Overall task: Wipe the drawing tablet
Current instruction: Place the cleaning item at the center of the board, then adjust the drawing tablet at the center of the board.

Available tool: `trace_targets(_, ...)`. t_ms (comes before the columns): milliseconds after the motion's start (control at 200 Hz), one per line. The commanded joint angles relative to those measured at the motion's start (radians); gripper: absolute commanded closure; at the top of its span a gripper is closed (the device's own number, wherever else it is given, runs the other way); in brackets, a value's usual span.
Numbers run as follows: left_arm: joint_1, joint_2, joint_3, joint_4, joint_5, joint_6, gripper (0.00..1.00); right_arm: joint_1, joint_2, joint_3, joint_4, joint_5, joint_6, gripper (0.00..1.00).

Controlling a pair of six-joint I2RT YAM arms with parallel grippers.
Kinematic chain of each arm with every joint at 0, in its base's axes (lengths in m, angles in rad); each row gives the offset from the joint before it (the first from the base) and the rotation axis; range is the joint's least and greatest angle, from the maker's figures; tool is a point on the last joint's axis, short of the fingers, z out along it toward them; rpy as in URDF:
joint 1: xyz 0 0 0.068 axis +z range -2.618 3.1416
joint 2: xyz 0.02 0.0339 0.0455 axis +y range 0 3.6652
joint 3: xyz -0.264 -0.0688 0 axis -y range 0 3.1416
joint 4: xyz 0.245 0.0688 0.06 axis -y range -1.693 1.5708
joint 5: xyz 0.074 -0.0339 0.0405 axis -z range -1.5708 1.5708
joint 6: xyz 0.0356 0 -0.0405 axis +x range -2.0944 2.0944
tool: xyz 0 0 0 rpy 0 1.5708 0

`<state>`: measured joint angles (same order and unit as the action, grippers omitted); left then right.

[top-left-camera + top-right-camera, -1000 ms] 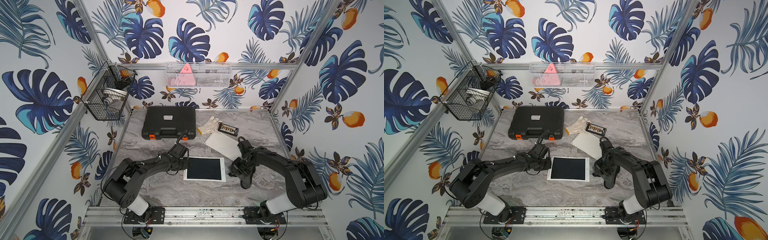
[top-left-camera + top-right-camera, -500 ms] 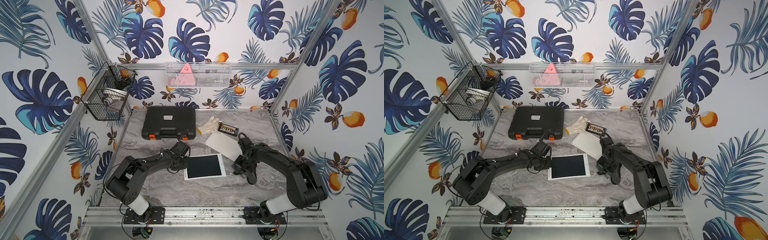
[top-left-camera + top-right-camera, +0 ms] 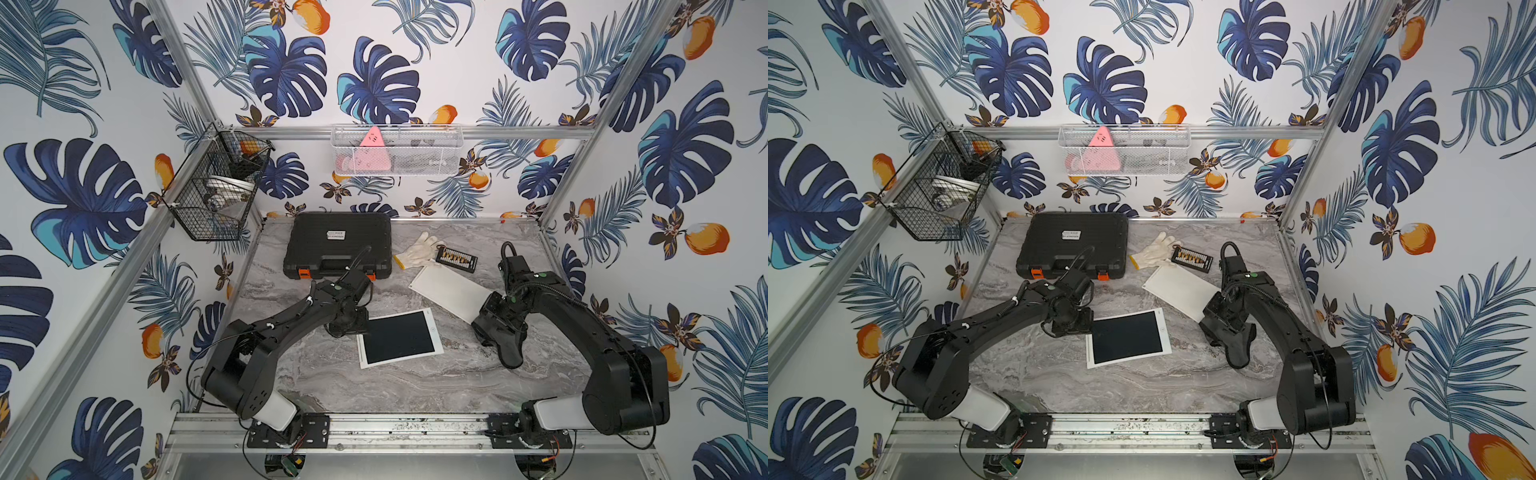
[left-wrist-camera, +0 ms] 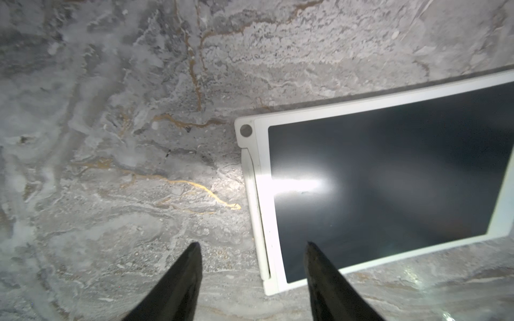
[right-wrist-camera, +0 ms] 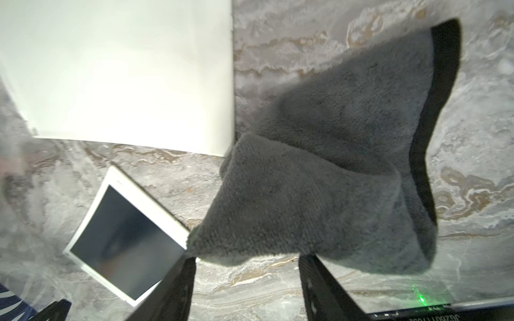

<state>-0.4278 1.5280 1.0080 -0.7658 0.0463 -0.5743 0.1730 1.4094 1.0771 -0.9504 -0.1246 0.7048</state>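
Note:
The drawing tablet (image 3: 399,338) (image 3: 1127,337), white-framed with a dark screen, lies slightly askew on the marble table. My left gripper (image 3: 347,328) (image 4: 251,246) hovers open at the tablet's left corner. One finger is over the screen edge (image 4: 389,180), the other over bare table, and they hold nothing. A dark grey cloth (image 3: 510,351) (image 5: 333,172) lies crumpled to the right of the tablet. My right gripper (image 3: 490,328) (image 5: 247,258) is open just above it. The cloth edge sits beyond the fingertips, and nothing is between them.
A white flat board (image 3: 453,293) lies behind the cloth. At the back stand a black case (image 3: 338,245), a white glove (image 3: 415,251) and a small black bit holder (image 3: 456,259). A wire basket (image 3: 216,187) hangs on the left wall, a white mesh shelf (image 3: 397,151) on the back wall.
Both grippers went from shut to open. The right arm rose over the cloth at the tablet's right. The tablet turned a little askew.

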Motion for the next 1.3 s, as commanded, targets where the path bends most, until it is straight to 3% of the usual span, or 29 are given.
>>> trace_targets(0,0.034,-0.014,0.006,-0.022,0.104,0.026,0.3,0.003,-0.007,0.065,-0.08,-0.024,-0.047,0.36)
trace_targets(145,0.066,-0.028,-0.017,0.004,0.158,0.019,0.24,0.05,0.001,0.157,-0.121,0.016,-0.062,0.33)
trace_targets(330,0.083,-0.046,-0.036,0.002,0.171,0.026,0.25,0.119,-0.026,0.217,-0.225,0.257,-0.009,0.35)
trace_targets(390,0.081,-0.052,-0.048,0.005,0.18,0.024,0.26,0.123,-0.064,0.213,-0.256,0.347,0.044,0.46)
trace_targets(475,0.081,-0.061,-0.064,0.009,0.187,0.017,0.29,0.123,-0.131,0.183,-0.274,0.448,0.108,0.79)
trace_targets(545,0.082,-0.073,-0.077,0.016,0.19,0.011,0.31,0.122,-0.181,0.154,-0.286,0.489,0.143,1.0)
trace_targets(691,0.082,-0.076,-0.093,0.02,0.191,0.005,0.32,0.122,-0.234,0.087,-0.239,0.453,0.157,1.0)
trace_targets(781,0.081,-0.08,-0.101,0.015,0.182,0.001,0.32,0.122,-0.226,0.025,-0.093,0.266,0.074,1.0)
trace_targets(926,0.099,-0.062,-0.143,0.079,0.254,-0.034,0.27,0.186,-0.078,-0.052,0.138,-0.083,-0.002,0.62)
trace_targets(1006,0.116,-0.058,-0.173,0.147,0.321,-0.062,0.16,0.229,0.054,-0.047,0.22,-0.212,-0.045,0.46)
trace_targets(1061,0.127,-0.061,-0.191,0.192,0.366,-0.079,0.02,0.249,0.129,-0.027,0.247,-0.243,-0.069,0.42)
trace_targets(1296,0.147,-0.046,-0.227,0.259,0.433,-0.115,0.01,0.249,0.354,0.016,0.386,-0.381,-0.123,0.33)
